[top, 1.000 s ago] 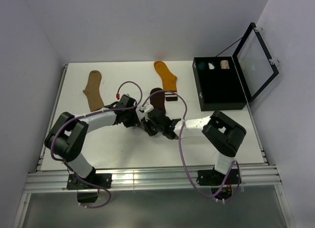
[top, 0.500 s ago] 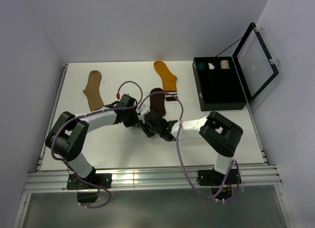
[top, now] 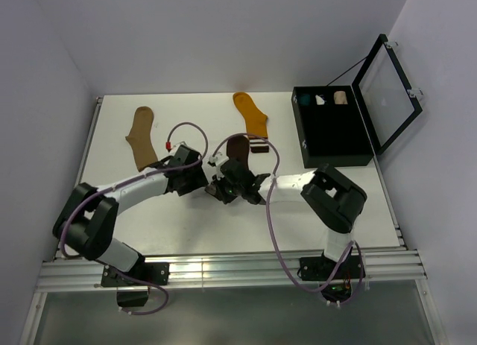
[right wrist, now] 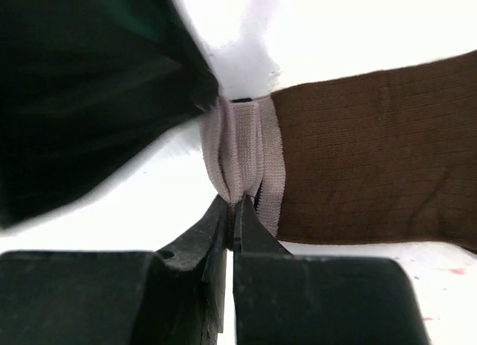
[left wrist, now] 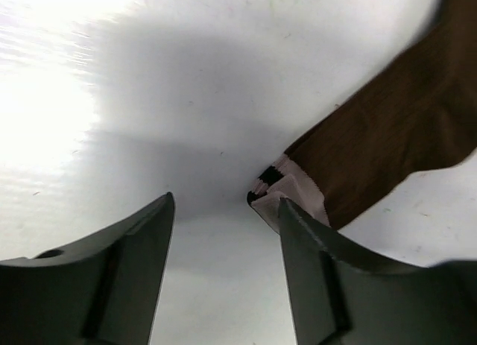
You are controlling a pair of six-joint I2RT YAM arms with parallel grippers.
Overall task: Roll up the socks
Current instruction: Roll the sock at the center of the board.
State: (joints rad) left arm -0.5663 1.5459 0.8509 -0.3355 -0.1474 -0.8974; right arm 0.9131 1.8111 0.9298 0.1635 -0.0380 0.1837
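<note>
Black case (top: 298, 129) at the right of the table (top: 149, 218), lid (top: 387, 92) raised. Three lanes inside; at the far end of each sits one small bundle: teal (top: 304, 100), white (top: 320, 100), cream (top: 340, 97).

Socks all lie on the table, outside the case. Tan sock (top: 141, 136) far left, flat. Mustard sock (top: 251, 115) far centre, flat. Dark brown sock (right wrist: 373, 159) at centre, between both arms.

Right gripper (right wrist: 232, 211): fingers pressed together, pinching the pale band (right wrist: 242, 147) at the brown sock's end; the band bunches up.

Left gripper (left wrist: 226, 207): fingers spread, holding nothing; the same pale end lies just beside one finger.
</note>
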